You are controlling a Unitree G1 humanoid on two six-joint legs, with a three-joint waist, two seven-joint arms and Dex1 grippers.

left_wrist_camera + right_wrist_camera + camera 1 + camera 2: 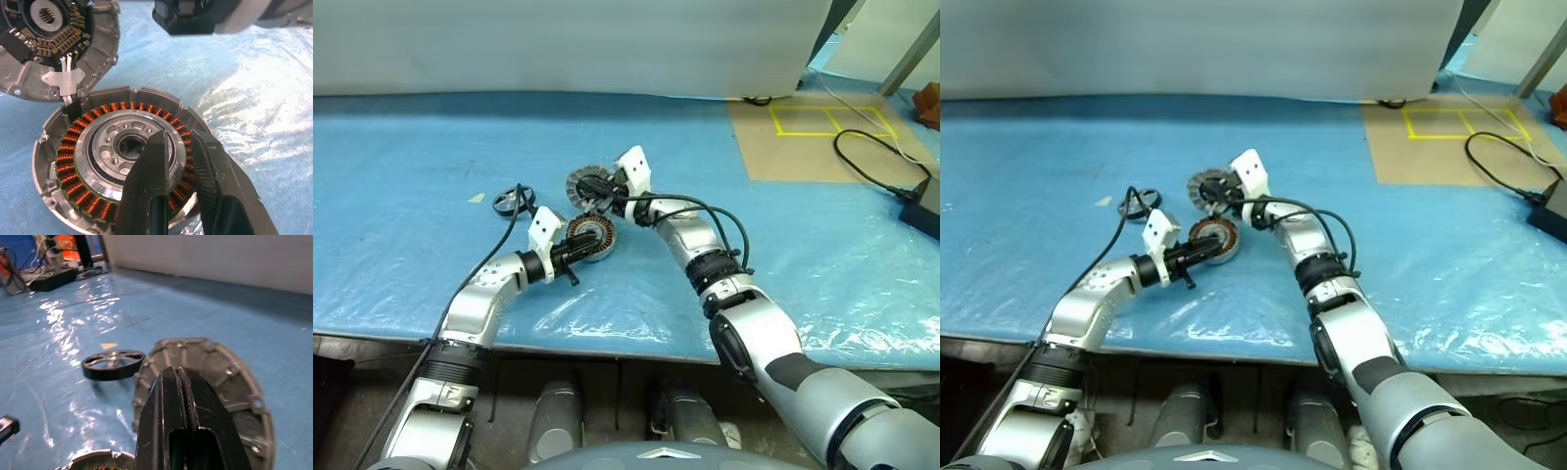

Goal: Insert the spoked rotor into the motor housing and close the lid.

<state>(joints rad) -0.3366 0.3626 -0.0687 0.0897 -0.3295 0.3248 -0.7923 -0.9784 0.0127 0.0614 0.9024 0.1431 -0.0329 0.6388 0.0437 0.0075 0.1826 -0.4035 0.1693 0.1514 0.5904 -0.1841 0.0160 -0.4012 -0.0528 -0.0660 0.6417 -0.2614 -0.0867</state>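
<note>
A: Starting at the left, we see the spoked rotor (508, 203) lying flat on the blue-covered bench (401, 225), on its own, well apart from both arms.

B: Agreed. In the right wrist view it lies beyond the lid, dark rim and silver spokes plain to see. Next along?

A: Next we have the left gripper (579, 251). Its fingers (146, 191) are clamped on the wall of the motor housing (595, 235), one finger inside over the copper windings, the other outside the rim. The housing sits open on the bench, its centre bore bare.

B: We can confirm that from the left wrist view: the coil ring runs all the way round and the housing's mouth faces up towards us.

A: Just beyond the housing comes the lid (588, 184). It stands tilted on edge rather than flat, its inner face with small windings turned towards the housing, its lower rim close beside the housing's rim. Whether the two rims touch we cannot tell.

B: And the right gripper (607, 196)?

A: Its fingers (171, 411) are pressed together in front of the lid, clear of its edge.

B: Farther right we see a brown board (803, 137) with yellow tape and a black cable (871, 171).
</note>
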